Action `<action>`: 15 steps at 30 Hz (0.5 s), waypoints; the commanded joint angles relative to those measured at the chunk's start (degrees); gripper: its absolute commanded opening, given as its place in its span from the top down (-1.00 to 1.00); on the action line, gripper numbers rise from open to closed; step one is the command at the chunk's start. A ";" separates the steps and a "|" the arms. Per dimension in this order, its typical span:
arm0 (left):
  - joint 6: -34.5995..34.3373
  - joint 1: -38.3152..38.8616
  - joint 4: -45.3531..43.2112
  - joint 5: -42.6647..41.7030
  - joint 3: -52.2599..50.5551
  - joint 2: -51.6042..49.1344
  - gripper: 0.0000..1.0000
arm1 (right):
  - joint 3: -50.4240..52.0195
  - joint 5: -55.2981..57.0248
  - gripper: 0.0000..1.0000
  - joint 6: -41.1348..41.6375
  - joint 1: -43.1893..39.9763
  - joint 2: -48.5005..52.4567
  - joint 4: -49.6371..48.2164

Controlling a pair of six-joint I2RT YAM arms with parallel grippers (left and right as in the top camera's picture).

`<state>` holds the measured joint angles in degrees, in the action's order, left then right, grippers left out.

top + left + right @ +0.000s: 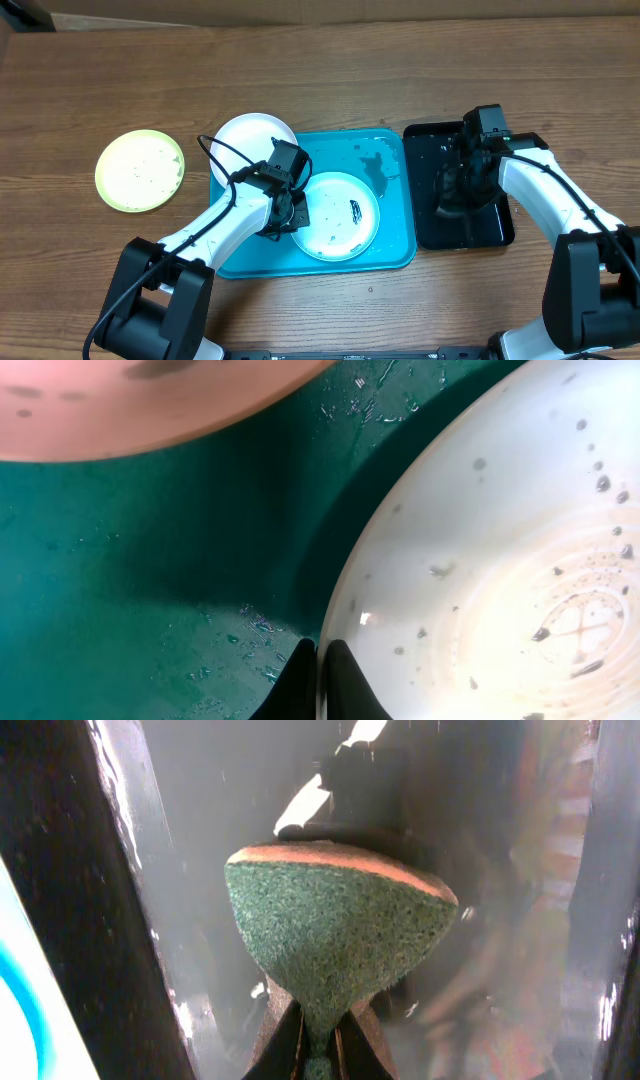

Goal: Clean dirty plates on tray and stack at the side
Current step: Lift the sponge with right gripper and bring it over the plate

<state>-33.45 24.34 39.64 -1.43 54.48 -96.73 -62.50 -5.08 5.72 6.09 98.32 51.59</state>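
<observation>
The large turquoise plastic tray (395,245), rectangular with rounded corners and a raised rim, lies on the wood-grain counter (350,70) with its long axis running left to right. Its floor is beaded with water. On it, toward the near right, rests the pale-blue-rimmed round plate (335,235), shallow and glossy white in the centre. It is marked by a short dark smear (357,210) and scattered droplets (the left wrist view shows these best). The left fingers (308,682) are pressed together on this plate's left rim, the thin edge caught between them.

The all-white round plate (250,140) sits at the tray's far left corner, overlapping the rim and reaching out over the counter. The left arm (215,225) hides part of its near edge. The yellow-green-rimmed round plate (140,170) lies flat on the bare counter, well apart to the left of the tray, its face faintly speckled.

Just to the right of the turquoise tray lies the smaller glossy black tray (425,145), wet and reflective. Over its floor the right fingers (285,1038) pinch a sponge (335,930). It has coarse green scouring fibre on the near face and a tan foam layer behind, squeezed narrow at the grip and fanning out into a rounded shape above.
</observation>
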 commanded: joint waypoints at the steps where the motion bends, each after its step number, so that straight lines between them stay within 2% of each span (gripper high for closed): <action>1: 0.44 -0.04 0.07 0.20 0.70 -0.61 0.92 | -5.60 0.28 0.93 -0.13 0.28 -1.31 2.36; 6: -3.34 -0.11 0.57 1.46 0.70 -0.61 0.92 | -10.56 0.24 0.93 -0.13 0.35 -1.46 6.82; 15: -7.52 -2.58 2.12 1.22 0.70 -0.61 0.92 | -9.81 -4.04 0.93 -0.13 0.35 -1.14 7.72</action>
<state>-38.52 22.87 41.28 -1.43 54.61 -96.73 -72.14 -7.14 5.72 6.11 98.19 59.55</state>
